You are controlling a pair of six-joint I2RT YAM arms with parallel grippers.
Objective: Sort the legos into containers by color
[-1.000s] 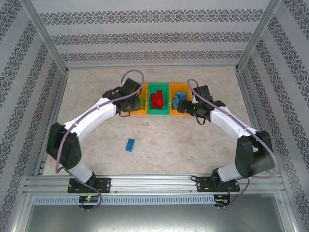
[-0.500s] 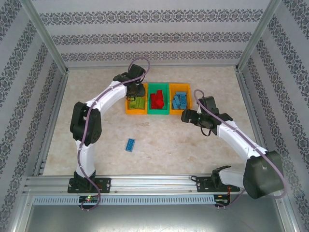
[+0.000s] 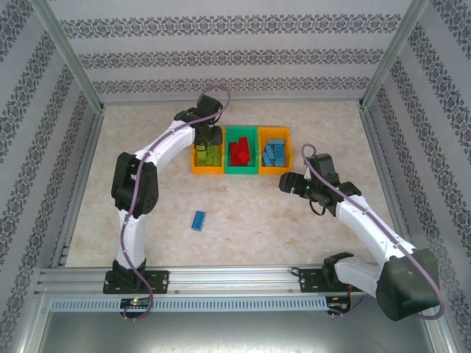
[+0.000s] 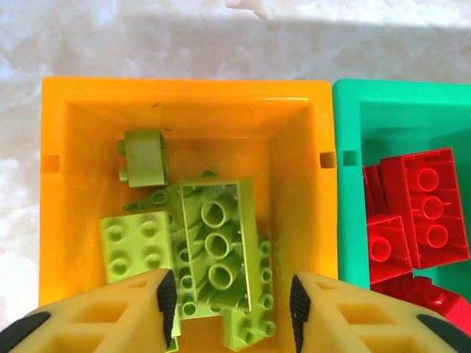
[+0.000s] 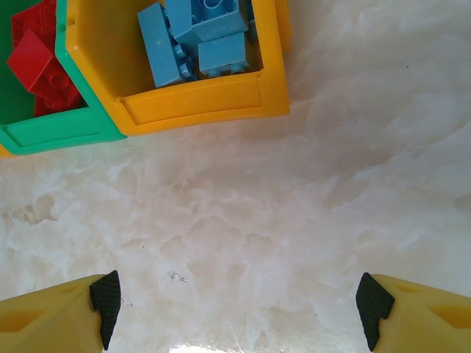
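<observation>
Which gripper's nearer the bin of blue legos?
Right. The right gripper hovers over the table just beside the blue-lego bin; the left gripper is above the lime-lego bin, two bins away.

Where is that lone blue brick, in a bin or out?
Out: the blue brick lies on the bare table, apart from the bins.

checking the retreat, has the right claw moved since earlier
Yes. The right claw has pulled back from the right orange bin toward the near edge of the table.
</observation>
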